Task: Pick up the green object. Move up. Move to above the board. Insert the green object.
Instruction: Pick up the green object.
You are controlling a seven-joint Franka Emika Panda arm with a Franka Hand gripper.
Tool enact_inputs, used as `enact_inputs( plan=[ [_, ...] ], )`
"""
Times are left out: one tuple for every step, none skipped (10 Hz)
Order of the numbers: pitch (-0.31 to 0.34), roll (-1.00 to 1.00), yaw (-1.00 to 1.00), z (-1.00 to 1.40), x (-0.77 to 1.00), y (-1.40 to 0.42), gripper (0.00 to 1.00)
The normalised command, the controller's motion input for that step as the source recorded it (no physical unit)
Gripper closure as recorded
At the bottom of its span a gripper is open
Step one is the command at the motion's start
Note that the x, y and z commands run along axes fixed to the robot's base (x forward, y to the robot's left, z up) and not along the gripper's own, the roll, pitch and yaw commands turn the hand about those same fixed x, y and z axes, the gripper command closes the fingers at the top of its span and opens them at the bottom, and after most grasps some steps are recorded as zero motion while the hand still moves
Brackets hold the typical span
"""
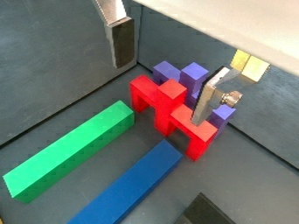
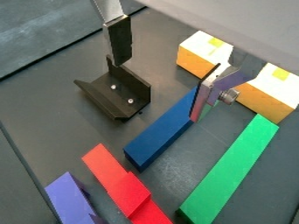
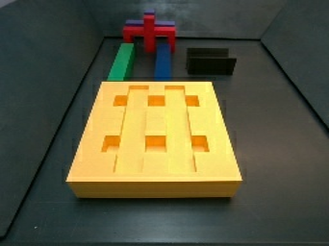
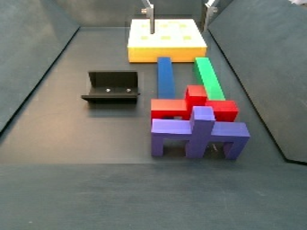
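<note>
Since the green object (image 4: 211,79) lies flat right of the blue bar (image 4: 164,75), below the board (image 4: 167,39), it looks rigid, light; gripper (image 1: 163,70) empty, spread wide; grasp mid-length.

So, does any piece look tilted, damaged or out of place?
Nothing stands out. The long green bar and long blue bar lie flat and parallel beside the yellow-orange grooved board. The gripper hangs above, jaws open, holding nothing.
</note>
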Motion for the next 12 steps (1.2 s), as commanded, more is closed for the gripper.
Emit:
enact_inputs(
  plan=[
    [0.0,0.0,-0.01,0.0,0.0,0.0,0.0],
    [0.007,0.02,-0.11,0.0,0.0,0.0,0.0],
    [-0.083,0.0,-0.27,-0.4,-0.23,-0.33,0.0],
    [-0.131,0.04,-0.15,-0.68,-0.42,-0.71,0.0],
    [-0.096,0.02,-0.11,-0.86,-0.57,-0.74,0.0],
    [-0.094,0.01,-0.12,-0.95,-0.62,-0.68,0.0],
    [-0.089,0.06,-0.07,-0.89,-0.78,-0.5,0.0],
    [-0.144,0.1,-0.03,-0.79,-1.0,-0.17,0.0],
    [-0.201,0.05,-0.02,-0.76,-1.0,0.03,0.0],
    [-0.209,0.02,0.0,-0.67,-0.89,0.14,0.0],
    [-0.243,0.03,0.0,-0.67,-0.66,0.04,0.0],
    [-0.156,0.08,0.09,-0.48,0.0,-0.07,0.0]
  ],
)
